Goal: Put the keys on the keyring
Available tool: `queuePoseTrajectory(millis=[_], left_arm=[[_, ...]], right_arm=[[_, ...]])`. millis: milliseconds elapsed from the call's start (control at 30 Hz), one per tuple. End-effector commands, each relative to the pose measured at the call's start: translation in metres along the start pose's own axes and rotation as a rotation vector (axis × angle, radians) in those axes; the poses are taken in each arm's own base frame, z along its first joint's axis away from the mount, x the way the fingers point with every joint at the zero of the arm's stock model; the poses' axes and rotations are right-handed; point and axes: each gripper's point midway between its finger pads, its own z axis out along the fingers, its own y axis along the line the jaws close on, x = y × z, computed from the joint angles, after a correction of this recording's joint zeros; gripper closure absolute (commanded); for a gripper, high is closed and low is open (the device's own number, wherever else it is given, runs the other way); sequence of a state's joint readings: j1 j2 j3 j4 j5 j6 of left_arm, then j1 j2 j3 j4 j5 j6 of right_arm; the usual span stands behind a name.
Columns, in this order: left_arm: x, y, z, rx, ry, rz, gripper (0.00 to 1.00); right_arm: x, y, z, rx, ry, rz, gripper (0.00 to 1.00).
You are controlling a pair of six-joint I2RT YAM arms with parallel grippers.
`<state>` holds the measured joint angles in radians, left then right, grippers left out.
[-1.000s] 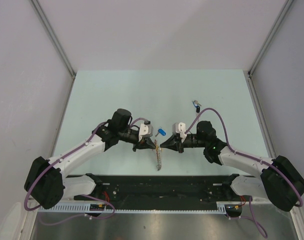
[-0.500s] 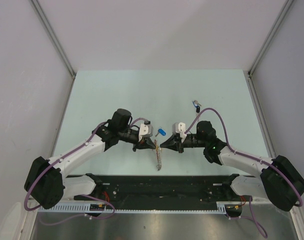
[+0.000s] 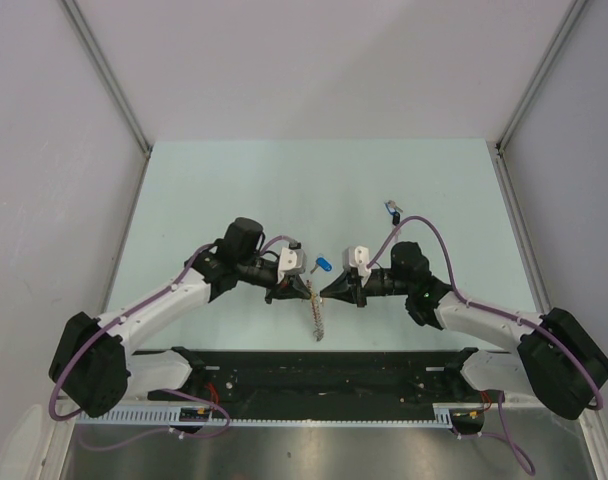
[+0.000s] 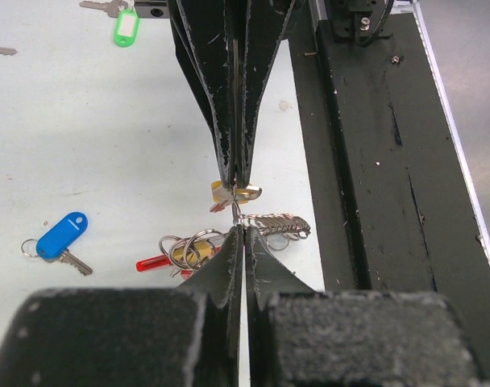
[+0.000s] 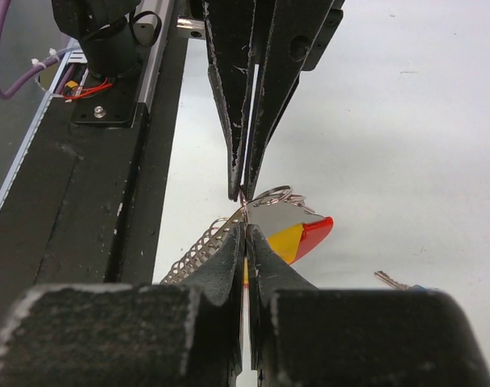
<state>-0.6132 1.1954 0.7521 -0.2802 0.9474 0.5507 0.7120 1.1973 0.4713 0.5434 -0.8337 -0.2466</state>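
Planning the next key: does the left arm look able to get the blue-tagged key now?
Probably not yet: the blue-tagged key lies close and unobstructed, but the left gripper is shut on the keyring and must release first.

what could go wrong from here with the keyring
The left gripper and right gripper meet tip to tip, both shut on a thin bit of the keyring: a small slip could drop it. The red key and rings bunched beside the tips might tangle.
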Motion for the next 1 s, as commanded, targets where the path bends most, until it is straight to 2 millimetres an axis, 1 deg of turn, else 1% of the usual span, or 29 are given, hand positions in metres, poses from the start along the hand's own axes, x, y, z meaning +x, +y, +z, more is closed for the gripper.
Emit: queuePoseTrajectory(millis=[0,200,333,500,733,833,867,933,967], left_arm=[[-0.023,-0.011,0.001,0.087,-0.064,0.062,1.0],[-0.023,-0.013,0.001,0.103,-0.065,0.061,1.0],[-0.023,-0.015,0.002,0.112,-0.063,0.059,1.0],[-0.023,-0.012,0.002,0.1,-0.059,0.057,1.0],[-0.022,0.002,0.002,0.014,-0.036,-0.005,1.0],[-0.018,0.009,0.002,-0.026,-0.007,-0.049,1.0],[-0.015,0.014,0.001,-0.057,0.009,-0.067,1.0],[-0.012,0.016,0.001,-0.086,0.028,-0.125,1.0],[-0.011,0.019,0.001,-0.107,0.038,-0.14,1.0]], right_arm=[[-0.019,0.004,0.007,-0.06,-0.042,-0.058,1.0],[-0.023,0.008,0.011,-0.11,-0.042,-0.067,1.0],[-0.025,0.008,0.012,-0.115,-0.04,-0.073,1.0],[-0.026,0.008,0.013,-0.113,-0.039,-0.074,1.0],[-0.024,0.0,0.011,-0.025,-0.002,-0.097,1.0],[-0.024,-0.007,0.01,0.032,0.019,-0.107,1.0],[-0.022,-0.01,0.009,0.056,0.03,-0.107,1.0],[-0.025,-0.014,0.007,0.092,0.033,-0.122,1.0],[-0.023,-0.012,0.007,0.095,0.041,-0.122,1.0]])
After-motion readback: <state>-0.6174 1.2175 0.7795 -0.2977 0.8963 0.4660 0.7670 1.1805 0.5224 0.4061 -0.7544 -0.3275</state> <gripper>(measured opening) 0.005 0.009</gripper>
